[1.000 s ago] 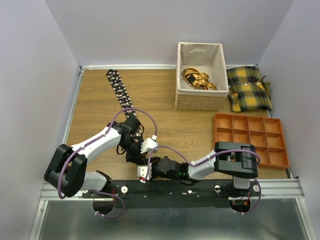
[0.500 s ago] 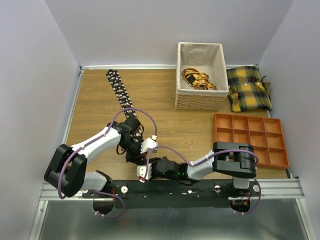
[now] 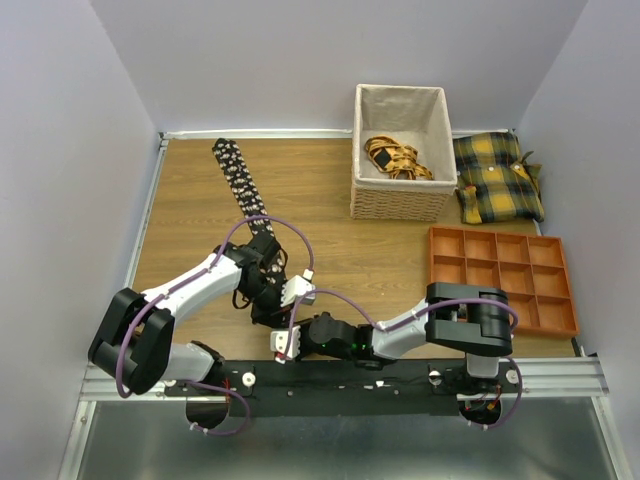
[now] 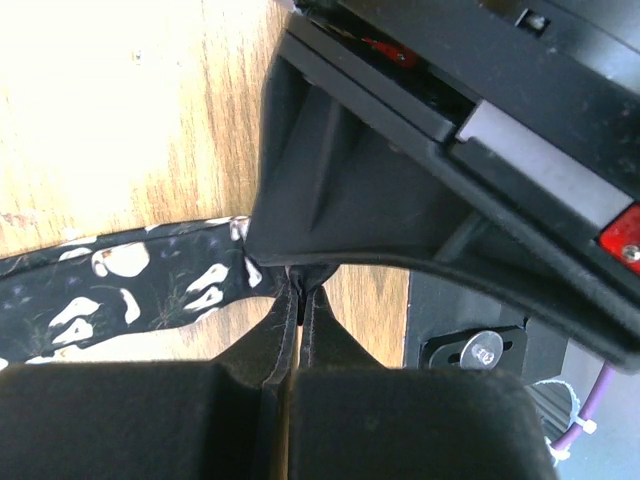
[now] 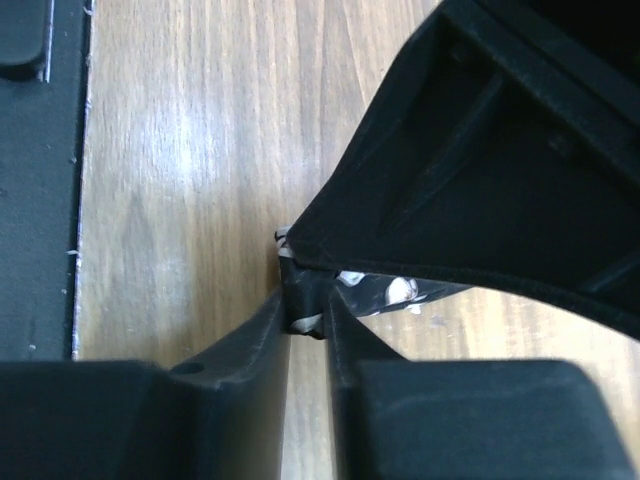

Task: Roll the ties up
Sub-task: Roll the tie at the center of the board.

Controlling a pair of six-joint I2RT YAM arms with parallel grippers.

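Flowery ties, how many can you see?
1. The tie lies on the table, running from the far left to the near middle, where the right gripper pinches its end. More could be hidden in the basket.

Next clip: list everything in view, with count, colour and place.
tie: 1, black with white flowers, stretched from far left to the near middle
basket: 1, pale woven, cloth-lined, far middle
straps: tangled bunch, yellow-orange, inside the basket
cushions: apparently 2, yellow-and-black plaid, far right
tray: 1, orange, compartmented, near right
table: 1, brown wood
left tool: 1, black, shut on the tie's near end
right tool: 1, black, pinching the same end
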